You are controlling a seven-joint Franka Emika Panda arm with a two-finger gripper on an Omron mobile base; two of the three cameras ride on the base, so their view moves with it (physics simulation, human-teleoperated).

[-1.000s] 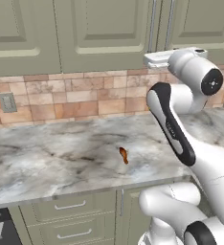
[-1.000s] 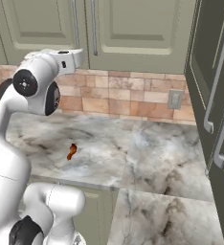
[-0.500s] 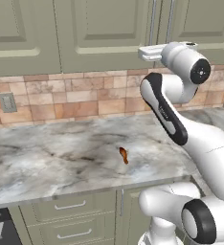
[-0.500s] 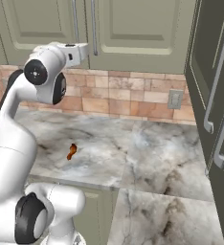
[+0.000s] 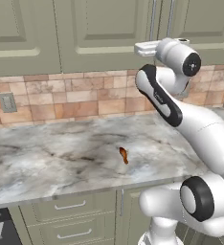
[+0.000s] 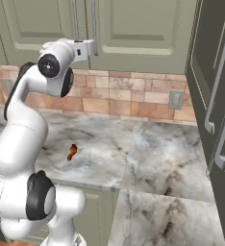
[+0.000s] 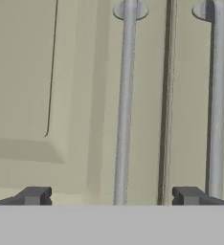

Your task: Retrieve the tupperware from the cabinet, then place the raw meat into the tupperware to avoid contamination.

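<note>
Arm up high now, elbow folded back on itself and the forearm slanting up toward the cabinet (image 5: 99,33), right at the seam where two closed doors meet. The white hand sits at the height of the doors' lower rail, pointing straight at the cabinet face, above the tiled backsplash (image 5: 71,98).

From the hand's own camera, the gripper (image 7: 111,196) has its dark fingertips (image 7: 35,195) spread wide apart, nothing between them. The left door's handle (image 7: 124,105), a long thin silver bar, runs straight up the gap between the tips, a touch left of the door seam. The right door's handle (image 7: 217,95) stands just beyond the other fingertip. Whether the tips have reached the bar yet, I cannot tell from here; they look just short of it.

Both doors are shut, so the tupperware is somewhere out of sight.

Down below, the raw meat (image 5: 124,155) lies on the marble counter (image 5: 47,158), a small reddish-brown chunk sitting alone, about midway from front to back and well under the raised hand. From the right side it shows as the same orange-brown sliver (image 6: 72,152), just beside the arm's white upper link.

A grey wall outlet plate (image 5: 7,102) sits on the tiles off to the left, another outlet (image 6: 175,100) on the right side near a tall dark cabinet (image 6: 215,91) with its own bar handles. Lower drawers (image 5: 71,215) run beneath the counter, closed.
</note>
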